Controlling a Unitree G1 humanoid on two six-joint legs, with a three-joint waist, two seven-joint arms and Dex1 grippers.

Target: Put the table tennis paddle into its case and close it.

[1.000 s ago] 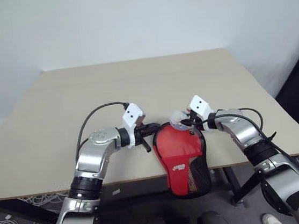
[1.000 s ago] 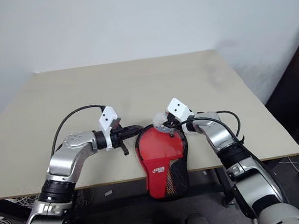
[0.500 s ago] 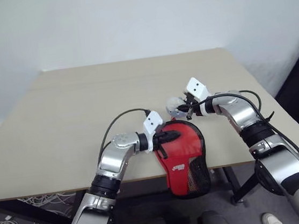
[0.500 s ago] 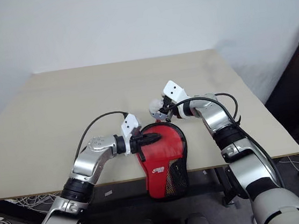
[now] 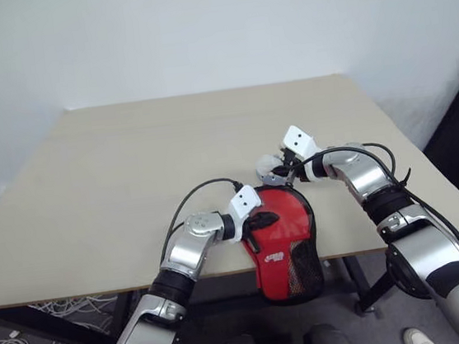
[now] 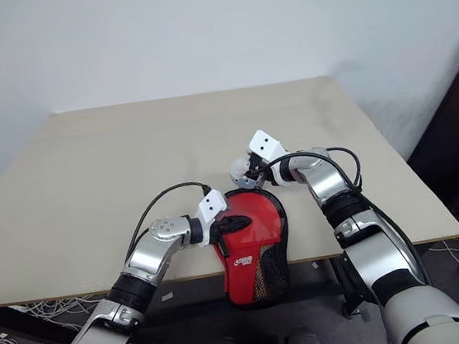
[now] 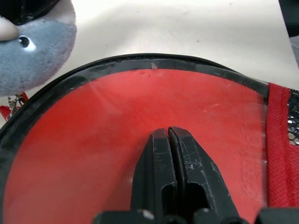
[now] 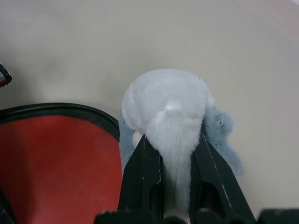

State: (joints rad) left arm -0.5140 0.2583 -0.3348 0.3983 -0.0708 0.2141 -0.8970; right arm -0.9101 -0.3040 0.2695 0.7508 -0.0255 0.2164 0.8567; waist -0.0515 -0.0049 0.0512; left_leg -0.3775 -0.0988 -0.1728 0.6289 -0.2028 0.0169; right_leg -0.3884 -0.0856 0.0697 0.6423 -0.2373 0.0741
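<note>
The left hand (image 7: 167,135) has its two black fingers pressed together, holding nothing, with the tips resting on the red face of the case (image 5: 282,236) near its rounded end. Just past those tips runs the black zipper rim, and beyond the rim sits a small fluffy grey-white charm (image 8: 170,116). The right hand (image 8: 170,144) is nearly closed and pinches that charm, which seems to hang from the zipper pull. The case lies at the near edge of the desk (image 5: 129,167), its mesh-pocket end overhanging. The table tennis paddle is presumably inside the case; I cannot tell for sure.

The step appears to be closing the zipper. To do it well, the left hand should press steadily so the case cannot slide or tip off the edge, while the right hand draws the charm smoothly along the rim's curve, not upward, lest the fluff slip free.
</note>
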